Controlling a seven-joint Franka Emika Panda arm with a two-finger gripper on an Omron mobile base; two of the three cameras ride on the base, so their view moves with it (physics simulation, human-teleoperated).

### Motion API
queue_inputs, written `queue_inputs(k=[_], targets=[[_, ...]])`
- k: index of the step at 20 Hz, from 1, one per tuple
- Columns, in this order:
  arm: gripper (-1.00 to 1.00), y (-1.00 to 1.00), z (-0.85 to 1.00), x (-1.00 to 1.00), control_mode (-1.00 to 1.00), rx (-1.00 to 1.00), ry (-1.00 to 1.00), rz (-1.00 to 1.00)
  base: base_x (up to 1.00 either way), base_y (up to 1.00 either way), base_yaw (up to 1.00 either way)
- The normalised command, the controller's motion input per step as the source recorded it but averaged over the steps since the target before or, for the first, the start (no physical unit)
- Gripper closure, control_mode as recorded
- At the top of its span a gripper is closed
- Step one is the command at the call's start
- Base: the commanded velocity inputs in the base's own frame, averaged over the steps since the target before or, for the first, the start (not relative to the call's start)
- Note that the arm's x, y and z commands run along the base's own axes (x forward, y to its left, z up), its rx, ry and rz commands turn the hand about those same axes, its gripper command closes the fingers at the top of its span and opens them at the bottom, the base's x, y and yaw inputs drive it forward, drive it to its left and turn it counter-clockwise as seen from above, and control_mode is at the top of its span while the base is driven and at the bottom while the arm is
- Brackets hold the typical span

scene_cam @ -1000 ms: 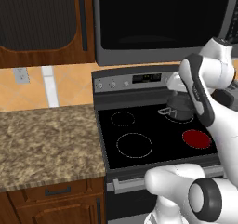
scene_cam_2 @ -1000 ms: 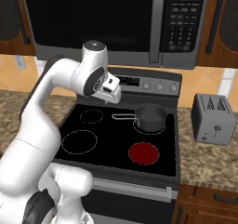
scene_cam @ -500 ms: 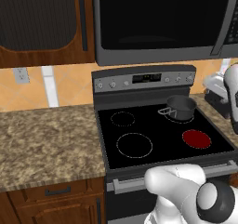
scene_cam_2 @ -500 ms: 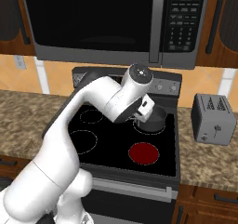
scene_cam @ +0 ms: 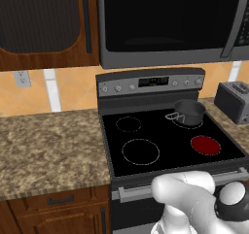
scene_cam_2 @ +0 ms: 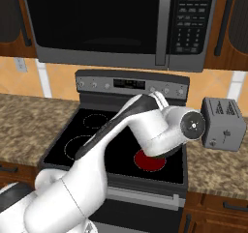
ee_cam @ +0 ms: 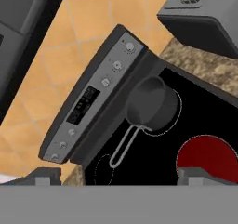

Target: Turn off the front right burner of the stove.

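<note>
Tool (ee_cam: 118,174) open wide, holding nothing, held back in front of the glowing front right burner (ee_cam: 207,157).

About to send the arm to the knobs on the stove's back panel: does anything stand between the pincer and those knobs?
Nothing visibly blocks them. In the hand view the small round knobs on the grey steel back panel show unobstructed. The dark grey saucepan sits just in front of the panel, close beneath the path.
</note>
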Motion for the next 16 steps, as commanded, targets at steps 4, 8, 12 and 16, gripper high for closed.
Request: queue_inputs(k=[4, 8, 12, 16], targets=[[-1.00, -1.00, 0.00, 0.39, -1.00, 0.45, -0.22, -0.20, 0.00, 0.00, 0.00], [-1.00, -0.62, 0.00, 0.77, -1.00, 0.40, -0.09, -0.07, 0.00, 0.00, 0.00], [-1.00, 0.00, -0.07, 0.84, -1.00, 0.03, 0.00, 0.00, 0.00, 0.00, 0.00], [-1.00, 0.00, -0.17, 0.62, -1.00, 0.00, 0.00, 0.03, 0.00, 0.00, 0.00]])
